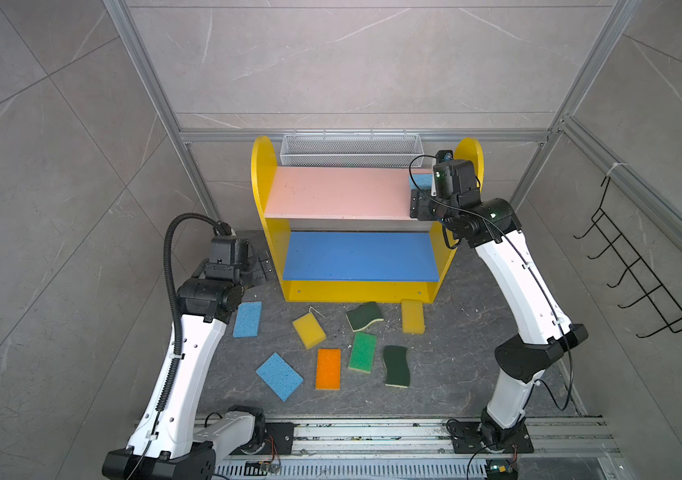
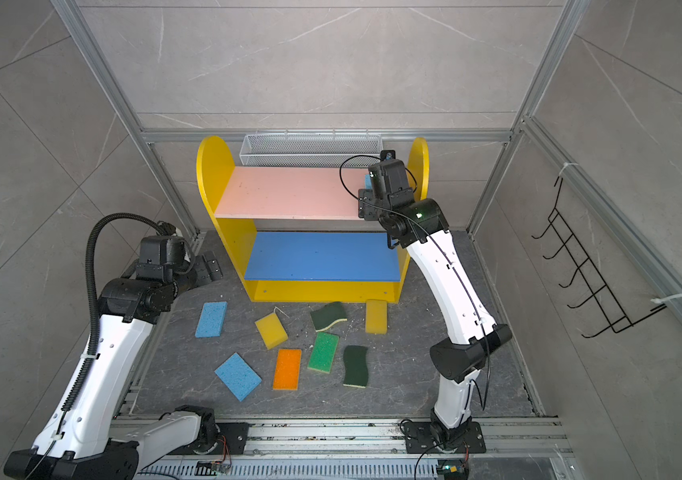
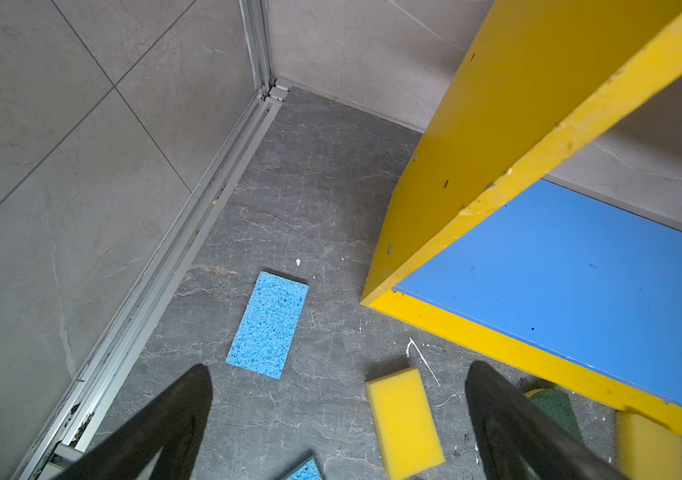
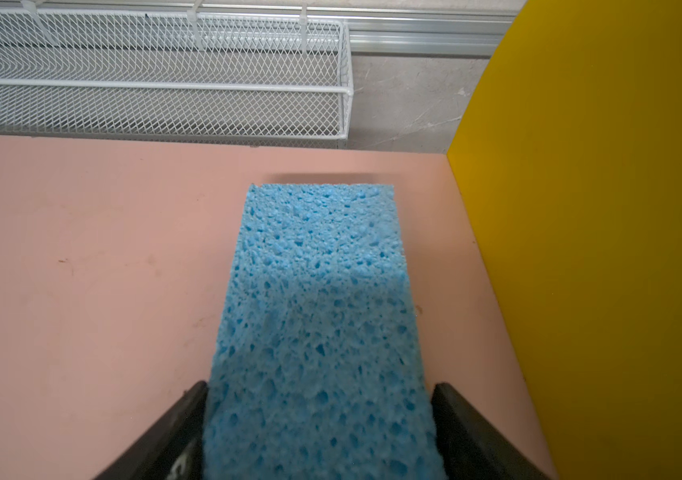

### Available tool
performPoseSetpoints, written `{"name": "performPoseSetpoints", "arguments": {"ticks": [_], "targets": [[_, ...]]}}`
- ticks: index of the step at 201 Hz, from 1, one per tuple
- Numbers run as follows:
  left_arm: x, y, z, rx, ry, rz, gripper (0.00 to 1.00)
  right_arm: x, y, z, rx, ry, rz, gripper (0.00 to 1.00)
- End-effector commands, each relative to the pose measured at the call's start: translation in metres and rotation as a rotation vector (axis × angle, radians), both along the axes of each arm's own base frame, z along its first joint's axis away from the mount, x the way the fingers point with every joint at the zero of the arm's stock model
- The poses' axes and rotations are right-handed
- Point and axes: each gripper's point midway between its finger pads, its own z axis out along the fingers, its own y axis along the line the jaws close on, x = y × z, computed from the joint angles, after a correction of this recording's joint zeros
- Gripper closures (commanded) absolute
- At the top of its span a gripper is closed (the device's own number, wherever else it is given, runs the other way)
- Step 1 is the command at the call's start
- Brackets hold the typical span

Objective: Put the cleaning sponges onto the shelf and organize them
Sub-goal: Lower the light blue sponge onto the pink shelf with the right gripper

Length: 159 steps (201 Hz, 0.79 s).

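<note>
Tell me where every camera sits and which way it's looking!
Top views: high up in front, looking down at the shelf and the floor sponges; the left arm and right arm show.
Left wrist: low beside the shelf, facing the floor; the left gripper shows, open.
Right wrist: over the pink board, facing the wire basket; the right gripper flanks a light blue sponge.
Shared: the top views and the right wrist both see that sponge on the pink board.
</note>
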Motion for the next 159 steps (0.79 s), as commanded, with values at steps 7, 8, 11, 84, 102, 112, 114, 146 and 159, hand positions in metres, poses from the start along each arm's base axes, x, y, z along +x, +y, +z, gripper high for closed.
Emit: {"name": "performPoseSetpoints", "arguments": {"ticks": [7,8,11,84,102,112,114,146,159], "targets": [[0.002,-0.001,0.006,-0.004,-0.031,0.002,0.02,0.003,-0.005,-0.014,-0.054,0.042,-0.012,0.21],[0.002,-0.001,0.006,-0.004,-0.032,0.002,0.02,0.003,-0.004,-0.014,-0.054,0.042,-0.011,0.21],[0.002,0.0,0.006,-0.004,-0.032,0.003,0.02,0.003,-0.004,-0.015,-0.055,0.044,-0.01,0.21],[-0.002,0.003,0.006,0.013,-0.031,0.013,0.02,0.005,0.013,-0.027,-0.026,0.08,0.072,0.26],[-0.003,0.004,0.005,0.015,-0.028,0.015,0.02,0.005,0.016,-0.027,-0.024,0.081,0.089,0.27],[-0.002,0.004,0.004,0.017,-0.024,0.014,0.02,0.005,0.016,-0.027,-0.025,0.081,0.09,0.27],[-0.002,0.004,0.003,0.018,-0.024,0.013,0.02,0.005,0.017,-0.026,-0.023,0.079,0.091,0.27],[-0.001,0.003,0.001,0.019,-0.016,0.012,0.02,0.004,0.018,-0.027,-0.021,0.08,0.101,0.27],[0.0,0.003,0.001,0.018,-0.016,0.01,0.02,0.004,0.016,-0.026,-0.021,0.081,0.095,0.26]]}}
